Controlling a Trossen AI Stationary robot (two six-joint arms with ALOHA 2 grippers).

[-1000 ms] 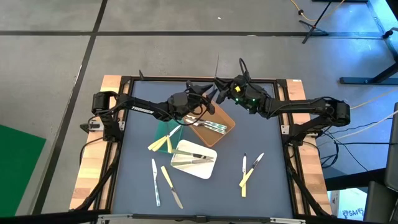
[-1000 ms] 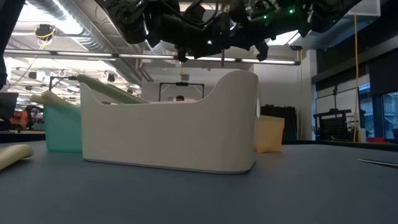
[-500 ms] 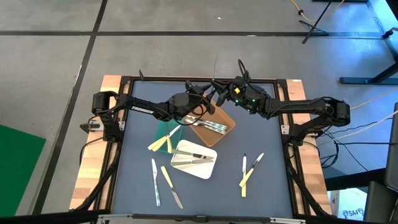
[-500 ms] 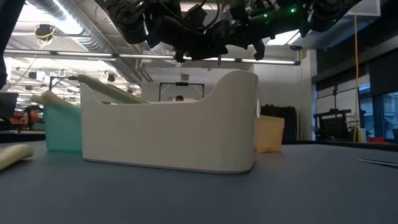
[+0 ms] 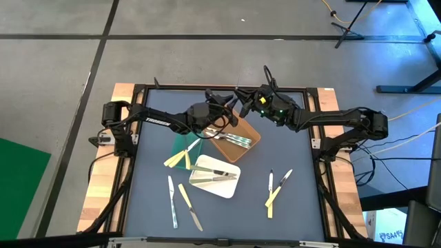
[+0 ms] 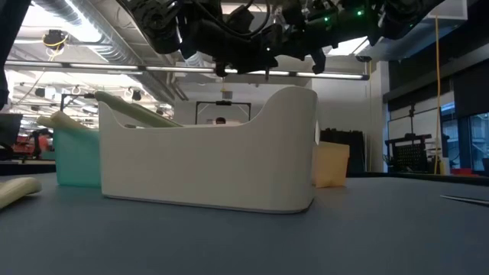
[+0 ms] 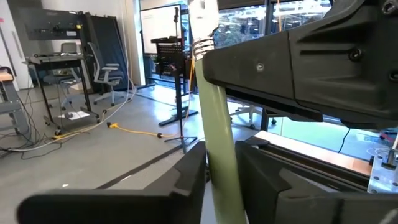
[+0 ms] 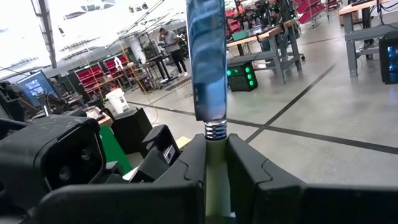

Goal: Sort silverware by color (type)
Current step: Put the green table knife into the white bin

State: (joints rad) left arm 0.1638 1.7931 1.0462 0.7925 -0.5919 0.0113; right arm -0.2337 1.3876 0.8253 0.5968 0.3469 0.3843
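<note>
A knife with a pale green handle (image 7: 217, 124) and a shiny blade (image 8: 205, 62) stands upright in the air over the far corner of the brown tray (image 5: 249, 131). My left gripper (image 5: 236, 114) and my right gripper (image 5: 244, 103) meet there, and both are shut on the knife's handle. The left wrist view shows my left gripper (image 7: 221, 183) low on the handle, with my right gripper (image 7: 280, 68) above it. In the right wrist view the blade rises above my right gripper (image 8: 216, 171). My left gripper pinches the lower part of the green handle (image 7: 225, 171) between its two fingers. They come level from the table's left and lie across the handle. The knife stands upright, lifted clear. My right gripper pinches the handle just below the ribbed metal collar (image 8: 216, 152) between its two fingers. It comes level from the table's right, across the handle. The blade points up.
The brown tray holds silvery pieces. A white tray (image 5: 224, 187) holds green-handled pieces and a green tray (image 5: 180, 143) holds yellow ones. Loose silverware lies near the front left (image 5: 172, 201), (image 5: 189, 205) and the front right (image 5: 271, 182), (image 5: 275, 196).
</note>
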